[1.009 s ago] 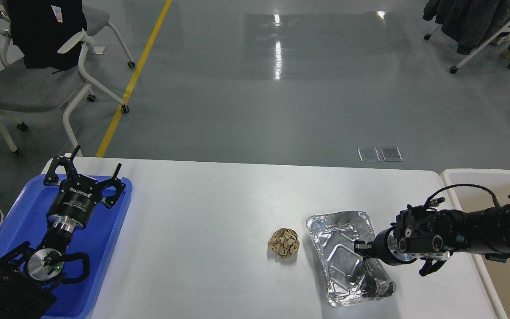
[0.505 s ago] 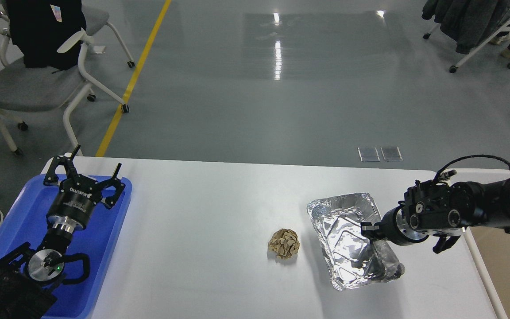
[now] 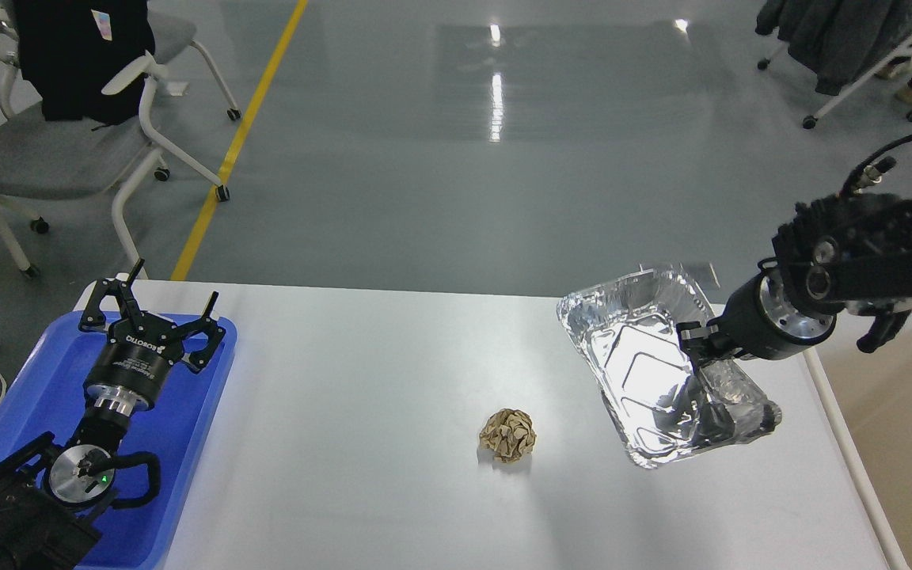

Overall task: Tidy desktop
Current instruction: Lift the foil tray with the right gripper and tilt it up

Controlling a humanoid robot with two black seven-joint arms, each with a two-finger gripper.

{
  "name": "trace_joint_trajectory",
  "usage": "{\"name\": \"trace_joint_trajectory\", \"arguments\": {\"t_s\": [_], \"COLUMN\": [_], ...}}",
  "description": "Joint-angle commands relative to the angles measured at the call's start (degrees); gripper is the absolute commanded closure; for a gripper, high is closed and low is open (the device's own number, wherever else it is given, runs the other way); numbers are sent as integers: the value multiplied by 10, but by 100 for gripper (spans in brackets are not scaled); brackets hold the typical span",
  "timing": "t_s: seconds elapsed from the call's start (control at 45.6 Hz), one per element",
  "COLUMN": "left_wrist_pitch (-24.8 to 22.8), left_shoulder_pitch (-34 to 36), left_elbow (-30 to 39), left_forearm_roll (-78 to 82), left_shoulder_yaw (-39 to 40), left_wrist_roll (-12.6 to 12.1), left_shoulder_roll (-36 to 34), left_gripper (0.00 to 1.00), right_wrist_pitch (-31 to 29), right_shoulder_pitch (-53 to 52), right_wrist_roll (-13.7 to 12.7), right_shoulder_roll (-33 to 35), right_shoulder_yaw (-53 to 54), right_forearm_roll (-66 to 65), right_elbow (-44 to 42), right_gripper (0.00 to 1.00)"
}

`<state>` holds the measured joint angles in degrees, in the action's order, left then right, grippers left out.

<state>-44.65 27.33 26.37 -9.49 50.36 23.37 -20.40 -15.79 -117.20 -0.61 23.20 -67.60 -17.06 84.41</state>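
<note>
The white desktop (image 3: 361,372) carries a crumpled brown paper ball (image 3: 509,434) near its middle. My right gripper (image 3: 705,392) is shut on the right wall of a silver foil tray (image 3: 634,356). It holds the tray tilted in the air above the desktop's right part, and the near right corner of the tray is crushed. My left gripper (image 3: 159,299) is open and empty above the far end of the blue plastic tray (image 3: 24,396) at the left.
A cream-rimmed beige bin (image 3: 899,443) stands just off the desktop's right edge, below my right arm. Chairs (image 3: 52,150) stand on the grey floor at the far left and far right.
My right gripper has lifted the foil tray off the desktop and carried it up and to the right, towards the bin. The paper ball and the left arm have not moved.
</note>
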Motion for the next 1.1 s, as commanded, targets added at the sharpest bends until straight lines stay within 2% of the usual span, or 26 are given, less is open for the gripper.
{"name": "trace_joint_trajectory", "arguments": {"t_s": [0.0,0.11,0.57,0.812,1.075], "left_wrist_pitch": [0,0,0,0,0], "left_shoulder_pitch": [0,0,0,0,0], "left_elbow": [0,0,0,0,1], "left_forearm_roll": [0,0,0,0,0], "left_shoulder_yaw": [0,0,0,0,0], "left_wrist_roll": [0,0,0,0,0], "left_shoulder_roll": [0,0,0,0,0], "left_gripper": [1,1,1,1,1], "right_wrist_pitch": [-104,-144,-219,-235,-232], "right_shoulder_pitch": [-129,-166,-232,-241,-214], "right_wrist_roll": [1,1,3,3,3], "right_shoulder_roll": [11,18,14,15,41], "right_shoulder_yaw": [-19,-17,19,22,18], "right_forearm_roll": [11,25,55,79,97], "right_elbow": [37,36,35,30,-28], "right_gripper": [100,100,100,100,100]}}
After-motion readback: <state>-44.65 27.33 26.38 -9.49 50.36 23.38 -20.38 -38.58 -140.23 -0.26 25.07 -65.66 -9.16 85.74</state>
